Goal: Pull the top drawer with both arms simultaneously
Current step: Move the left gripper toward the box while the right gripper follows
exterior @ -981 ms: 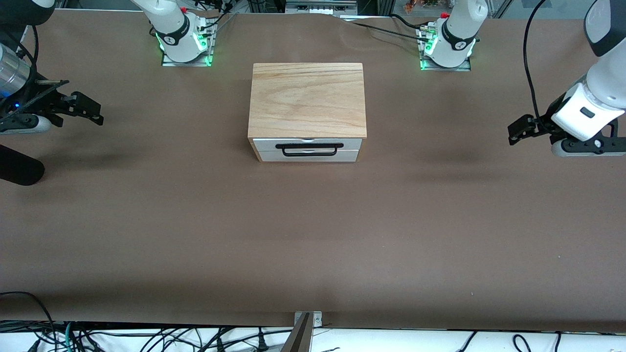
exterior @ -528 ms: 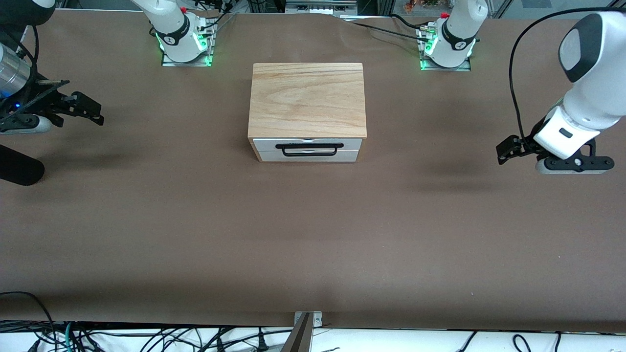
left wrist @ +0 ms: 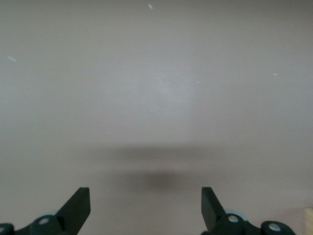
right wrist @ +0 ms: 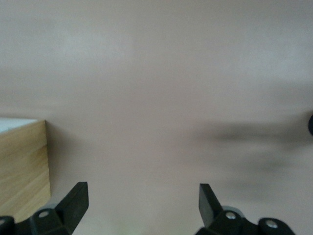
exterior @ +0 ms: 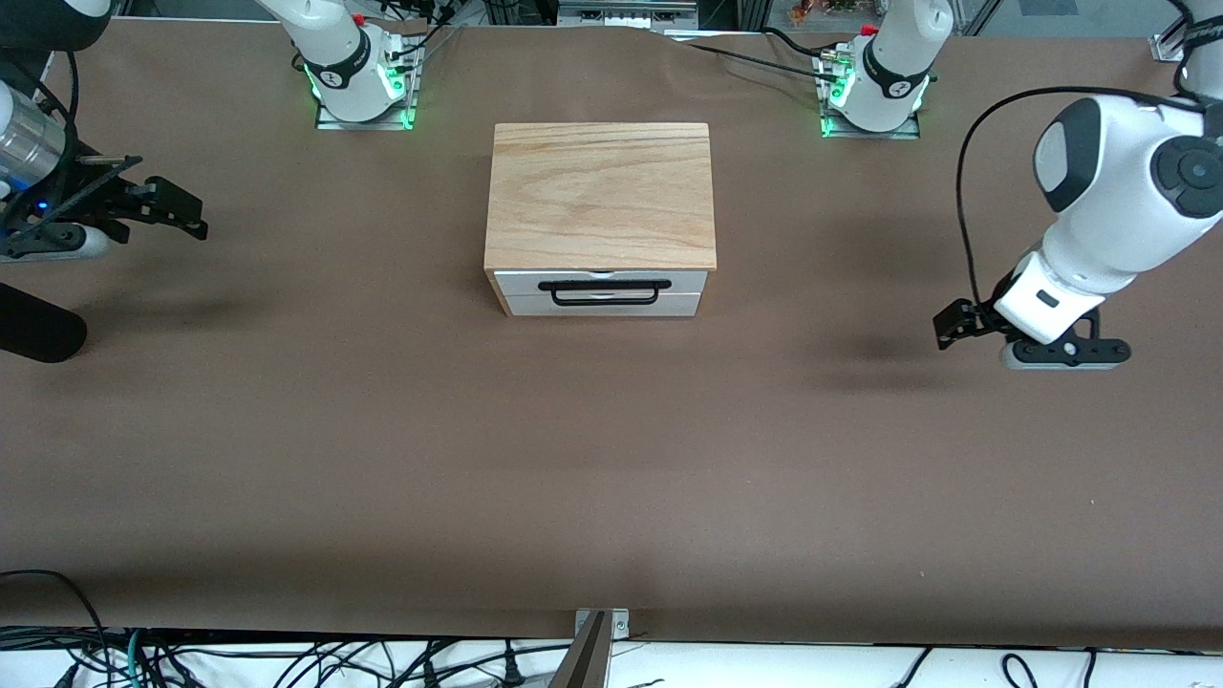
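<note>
- My right end effector (exterior: 186,212) is hanging over the bare table (exterior: 611,459) toward the right arm's end, well apart from the cabinet (exterior: 600,196). Its fingers (right wrist: 73,199) are spread wide with nothing between them, because I am judging that they need that gap to slip around the handle.
- In the right wrist view a corner of the cabinet (right wrist: 23,166) is showing at the edge, so I am taking it that this wrist is pointing roughly toward the work.
- The cabinet is sitting mid-table between the two bases, its drawer fronts facing the front camera, which is leaving room for both arms to come in front of it.
- The top drawer (exterior: 600,280) is sitting fully shut, flush under the oak top, just above the lower drawer (exterior: 602,306). Its long black handle (exterior: 602,286) is running across the front, wide enough, I am judging, for one end effector at each end.
- My left end effector (exterior: 952,323) is hovering over the table toward the left arm's end, also well apart from the cabinet, fingers (left wrist: 78,205) wide apart and empty for the same reason.
- The pull is not yet begun; both end effectors need to reach the handle first.
</note>
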`<state>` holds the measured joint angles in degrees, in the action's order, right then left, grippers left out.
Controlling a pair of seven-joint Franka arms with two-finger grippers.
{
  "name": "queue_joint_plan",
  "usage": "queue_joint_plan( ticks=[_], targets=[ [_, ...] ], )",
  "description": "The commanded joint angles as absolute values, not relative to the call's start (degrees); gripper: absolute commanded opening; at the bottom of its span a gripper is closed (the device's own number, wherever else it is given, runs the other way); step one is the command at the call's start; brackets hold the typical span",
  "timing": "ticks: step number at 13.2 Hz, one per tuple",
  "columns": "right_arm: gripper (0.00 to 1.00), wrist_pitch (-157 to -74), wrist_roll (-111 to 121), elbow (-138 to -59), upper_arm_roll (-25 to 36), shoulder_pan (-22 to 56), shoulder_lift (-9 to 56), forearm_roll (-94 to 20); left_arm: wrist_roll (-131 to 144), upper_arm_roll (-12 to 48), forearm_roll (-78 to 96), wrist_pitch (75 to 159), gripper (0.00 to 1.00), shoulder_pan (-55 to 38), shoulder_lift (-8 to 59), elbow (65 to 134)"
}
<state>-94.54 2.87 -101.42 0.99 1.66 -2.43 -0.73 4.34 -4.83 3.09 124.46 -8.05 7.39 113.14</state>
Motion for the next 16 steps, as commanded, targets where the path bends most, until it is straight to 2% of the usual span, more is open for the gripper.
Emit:
queue_joint_plan(
  ticks=[1,4,6,8,11,16],
  targets=[
    [1.00,-92.64,3.34,-100.20,0.62,1.84,-0.71,-1.84,3.25,-2.65,10.96,127.87,1.00,-8.09,8.52,115.75],
    [1.00,-93.25,3.16,-99.58,0.53,2.63,-0.53,-3.85,1.34,-1.50,21.13,128.58,1.00,-8.09,11.42,115.40],
    [1.00,-92.64,3.43,-99.58,0.70,2.46,0.26,-12.27,-6.37,-1.23,32.81,128.67,1.00,-8.17,13.35,115.40],
    [1.00,-91.33,3.43,-99.84,0.62,2.55,1.22,-15.28,-17.17,-1.23,43.98,128.58,1.00,-8.17,14.67,115.57],
    [1.00,-87.89,5.96,-100.20,0.70,2.55,5.34,-30.37,-30.20,-1.23,55.25,127.79,1.00,-8.17,16.69,115.66],
    [1.00,-90.08,17.46,-104.31,0.26,2.72,11.24,-46.64,-54.97,-1.23,79.86,125.07,1.00,-12.47,23.19,115.66]
  ],
)
